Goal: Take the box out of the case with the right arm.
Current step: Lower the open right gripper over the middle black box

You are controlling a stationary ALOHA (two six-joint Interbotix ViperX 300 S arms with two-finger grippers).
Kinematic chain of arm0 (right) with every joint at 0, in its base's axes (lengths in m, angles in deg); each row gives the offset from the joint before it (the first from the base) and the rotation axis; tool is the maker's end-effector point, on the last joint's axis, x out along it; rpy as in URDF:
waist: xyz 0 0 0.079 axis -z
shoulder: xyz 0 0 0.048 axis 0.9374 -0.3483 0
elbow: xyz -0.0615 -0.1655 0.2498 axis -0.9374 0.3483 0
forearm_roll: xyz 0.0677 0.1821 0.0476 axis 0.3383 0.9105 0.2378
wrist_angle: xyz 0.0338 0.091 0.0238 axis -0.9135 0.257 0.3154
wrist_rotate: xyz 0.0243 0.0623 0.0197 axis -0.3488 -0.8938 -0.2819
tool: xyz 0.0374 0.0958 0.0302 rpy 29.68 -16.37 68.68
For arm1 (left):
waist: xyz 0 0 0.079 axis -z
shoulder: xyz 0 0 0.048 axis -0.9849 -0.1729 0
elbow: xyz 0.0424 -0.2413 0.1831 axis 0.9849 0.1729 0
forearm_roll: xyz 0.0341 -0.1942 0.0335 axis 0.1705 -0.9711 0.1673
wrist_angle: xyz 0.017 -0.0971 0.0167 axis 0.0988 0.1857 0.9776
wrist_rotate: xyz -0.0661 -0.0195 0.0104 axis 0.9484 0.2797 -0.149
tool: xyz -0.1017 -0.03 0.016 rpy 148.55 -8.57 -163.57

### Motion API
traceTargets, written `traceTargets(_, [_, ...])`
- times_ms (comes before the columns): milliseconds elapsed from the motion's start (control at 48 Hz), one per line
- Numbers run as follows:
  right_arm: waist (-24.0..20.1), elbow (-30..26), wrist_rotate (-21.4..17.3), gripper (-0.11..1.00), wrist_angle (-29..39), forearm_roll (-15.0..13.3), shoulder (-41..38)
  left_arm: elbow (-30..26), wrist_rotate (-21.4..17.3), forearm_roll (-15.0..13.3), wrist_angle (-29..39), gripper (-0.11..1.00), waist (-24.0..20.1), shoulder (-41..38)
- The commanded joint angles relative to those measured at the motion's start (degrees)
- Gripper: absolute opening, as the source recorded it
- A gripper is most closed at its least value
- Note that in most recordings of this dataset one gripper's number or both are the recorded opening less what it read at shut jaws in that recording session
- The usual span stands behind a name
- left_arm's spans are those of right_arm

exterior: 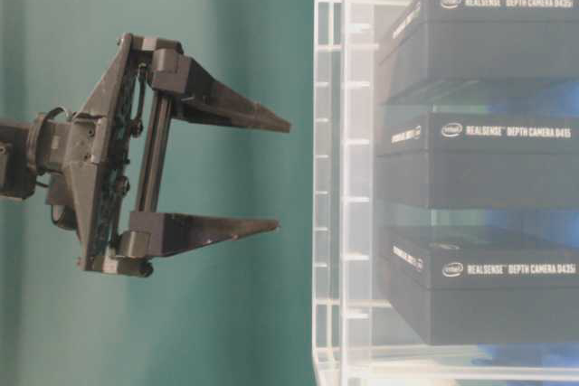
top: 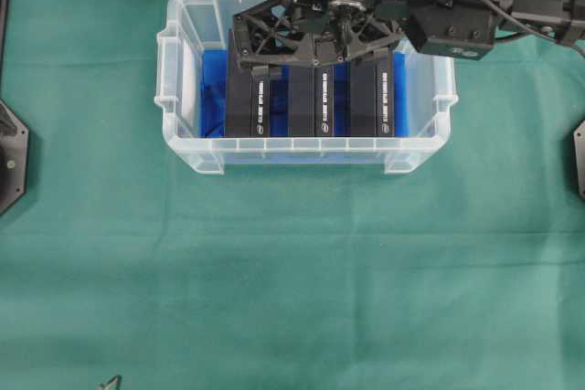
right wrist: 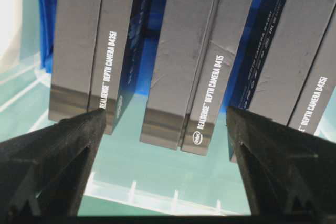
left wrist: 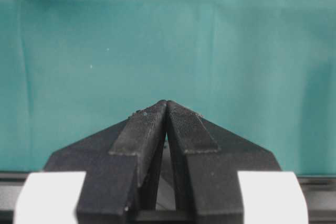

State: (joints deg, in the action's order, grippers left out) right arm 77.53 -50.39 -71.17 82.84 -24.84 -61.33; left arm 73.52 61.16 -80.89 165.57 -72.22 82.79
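My right gripper (top: 313,41) hangs over the case (top: 178,98), jaws spread wide and holding nothing, straddling the middle box (right wrist: 181,72) of three (all dark, standing on blue lining). My left gripper (left wrist: 166,106) is closed, empty.

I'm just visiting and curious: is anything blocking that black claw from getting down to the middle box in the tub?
Nothing visible does. The right tool hangs open above the case, its fingers on either side of the middle box. The case has no lid; two other boxes stand close on either side.
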Motion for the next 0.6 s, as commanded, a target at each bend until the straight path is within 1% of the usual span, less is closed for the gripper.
traceTargets(0, [0.2, 0.0, -0.1, 0.92, -0.2, 0.1, 1.1, -1.2, -0.1, 0.3, -0.2, 0.02, -0.2, -0.1])
traceTargets(208, [0.2, 1.9, -0.2, 0.92, -1.4, 0.1, 1.2, -1.2, -0.1, 0.2, -0.2, 0.02, -0.2, -0.1])
traceTargets(584, [0.7, 7.6, -0.6, 0.92, -7.8, 0.1, 1.1, -1.1, 0.0, 0.2, -0.2, 0.02, -0.2, -0.2])
